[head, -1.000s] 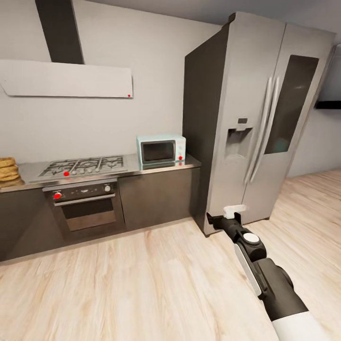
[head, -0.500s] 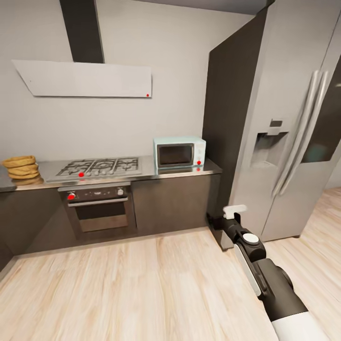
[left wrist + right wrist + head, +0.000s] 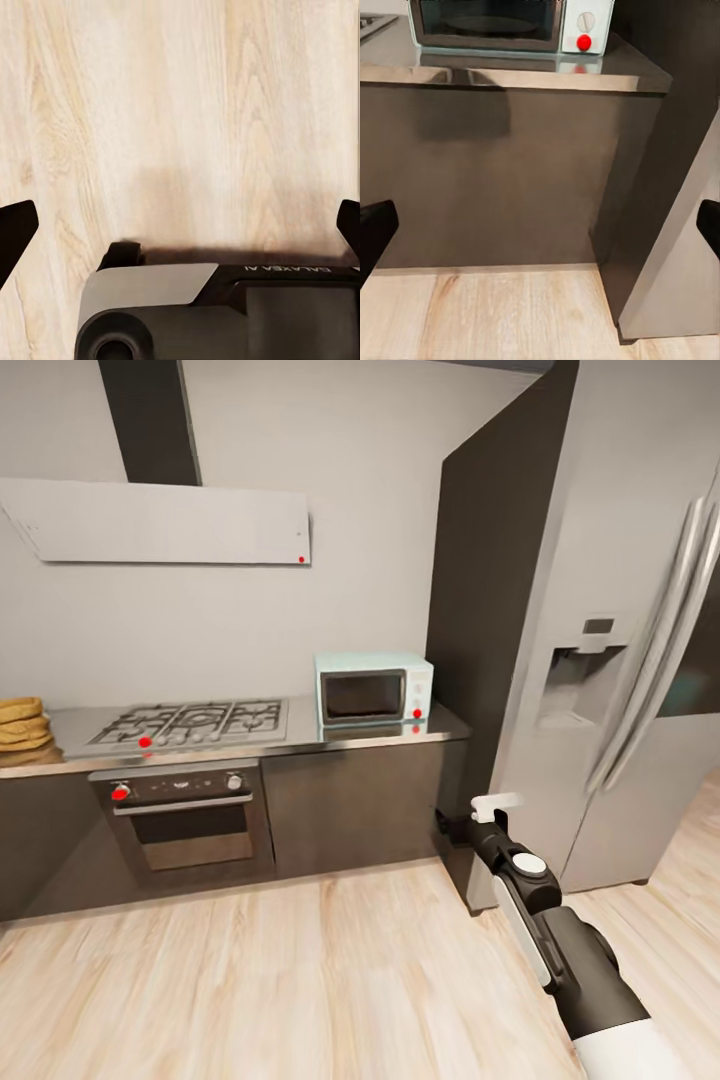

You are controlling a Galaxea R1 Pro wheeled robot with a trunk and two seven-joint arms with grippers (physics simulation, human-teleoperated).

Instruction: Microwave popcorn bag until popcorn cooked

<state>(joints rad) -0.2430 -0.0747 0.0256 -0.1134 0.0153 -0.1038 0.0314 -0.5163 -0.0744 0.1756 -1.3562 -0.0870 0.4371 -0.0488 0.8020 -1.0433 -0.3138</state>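
Popcorn bag (image 3: 20, 722) sits at the countertop's (image 3: 300, 732) far left end, well apart from the microwave (image 3: 372, 688). Expect light, crushable paper; grip it by the rolled rim. Both grippers' fingers (image 3: 375, 229) spread wide, empty.

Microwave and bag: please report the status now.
Both grippers open, empty. Bag on countertop, far left. Microwave shut, beside fridge. Nothing in the way.
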